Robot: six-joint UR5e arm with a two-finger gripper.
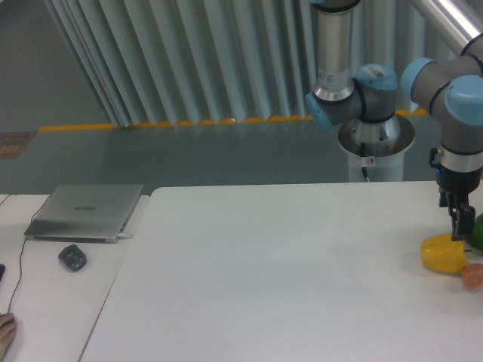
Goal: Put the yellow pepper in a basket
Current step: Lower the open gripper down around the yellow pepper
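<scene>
Gripper (459, 226) is open; it hangs at twelve o'clock over the yellow pepper (444, 254), which should be straddled centrally before closing.

Arm reaching down, pincer (459, 226) pointing downward, open

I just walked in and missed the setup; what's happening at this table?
A UR5e arm has its gripper just above the yellow pepper near the table's right edge, not yet holding it. A green vegetable and a small orange-pink fruit lie beside the pepper. No basket is in view. A closed laptop and mouse sit far left.
</scene>
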